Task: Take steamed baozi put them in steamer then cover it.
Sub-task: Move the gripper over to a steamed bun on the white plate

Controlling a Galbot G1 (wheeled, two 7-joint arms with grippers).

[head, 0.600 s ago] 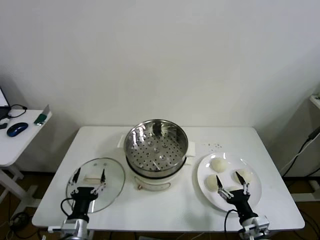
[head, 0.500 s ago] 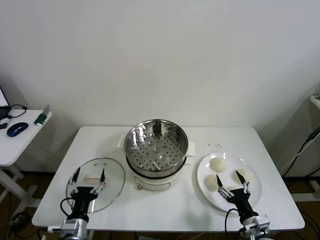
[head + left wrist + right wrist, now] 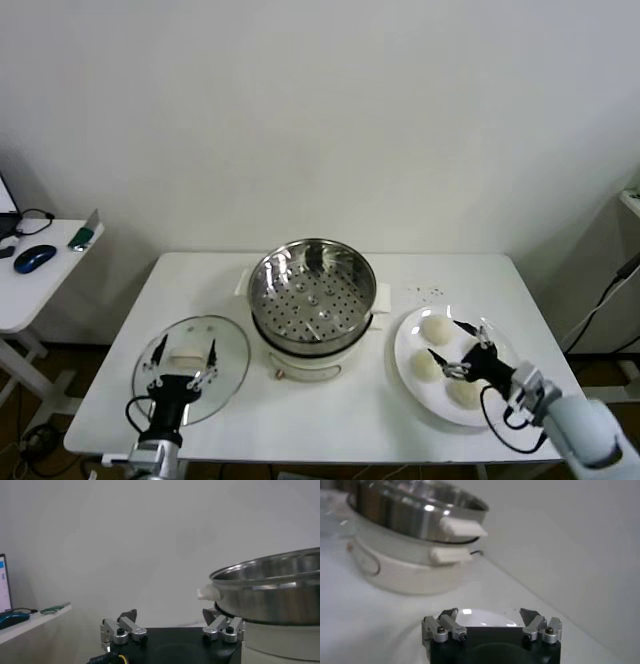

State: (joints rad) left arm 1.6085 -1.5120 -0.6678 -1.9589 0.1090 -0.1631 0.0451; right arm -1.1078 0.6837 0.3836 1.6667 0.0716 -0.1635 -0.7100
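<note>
The white bench [image 3: 330,420] fills the lower half of the head view, and the steamer [image 3: 312,300] stands at its centre, its perforated basket empty and uncovered. Left of it, in the lower left of the frame, the glass lid [image 3: 192,368] lies flat on the bench. In the lower right, the white plate [image 3: 410,372] carries the steamed baozi [image 3: 436,328]; three show plainly and a fourth may be hidden behind the arm.

The right hand [image 3: 452,347] has shifted a little from where it sat half a second ago, already over the plate, and now lies over the middle of the plate, turned sideways with its fingers spread wide among the buns and nothing between them. That looks like the approach to the first pick; no bun has yet reached the steamer.

The left hand [image 3: 184,354] has barely shifted, resting open and empty over the lid at lower left.
</note>
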